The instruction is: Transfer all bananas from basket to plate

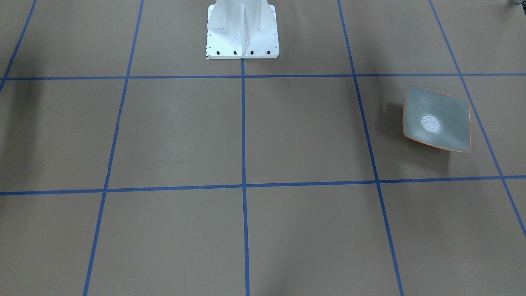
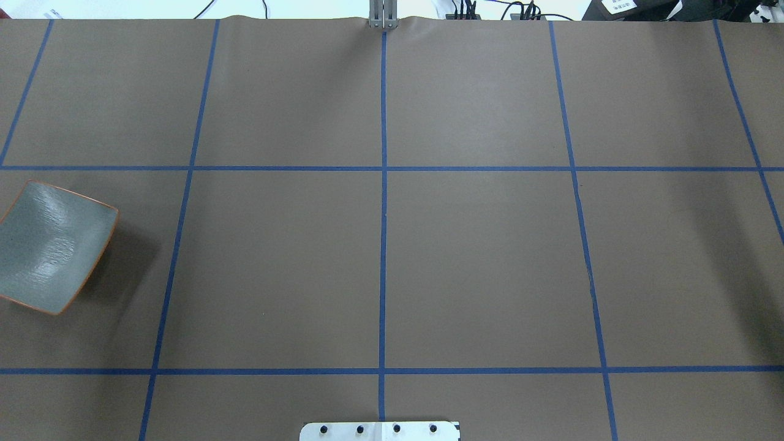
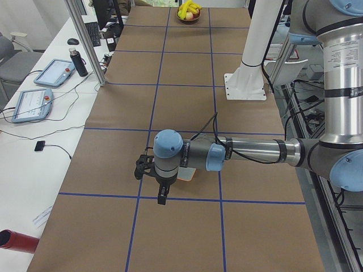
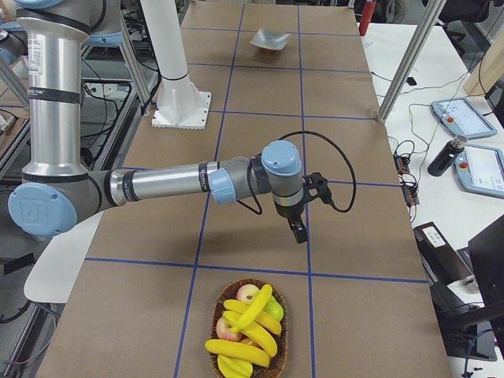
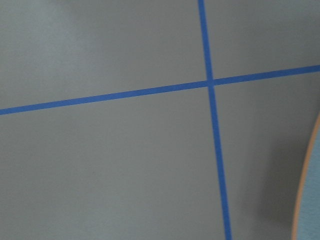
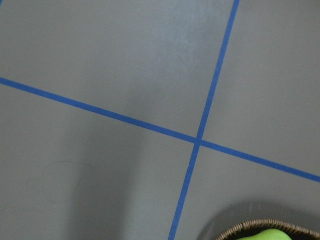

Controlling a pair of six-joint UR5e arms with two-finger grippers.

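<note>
Several yellow bananas (image 4: 236, 348) lie in a brown wicker basket (image 4: 284, 339) at the table's end near the exterior right camera; they show small in the exterior left view (image 3: 190, 8). The grey-green plate (image 1: 437, 119) with an orange rim sits empty at the other end (image 2: 52, 245). My left gripper (image 3: 161, 194) hangs over the table beside the plate. My right gripper (image 4: 299, 230) hangs above the table, short of the basket. Both grippers show only in the side views, so I cannot tell whether they are open or shut.
Apples (image 4: 247, 294) and a green fruit (image 6: 267, 235) share the basket with the bananas. The white robot pedestal (image 1: 242, 28) stands at mid-table. Blue tape lines grid the brown table. The plate's rim (image 5: 305, 200) edges the left wrist view.
</note>
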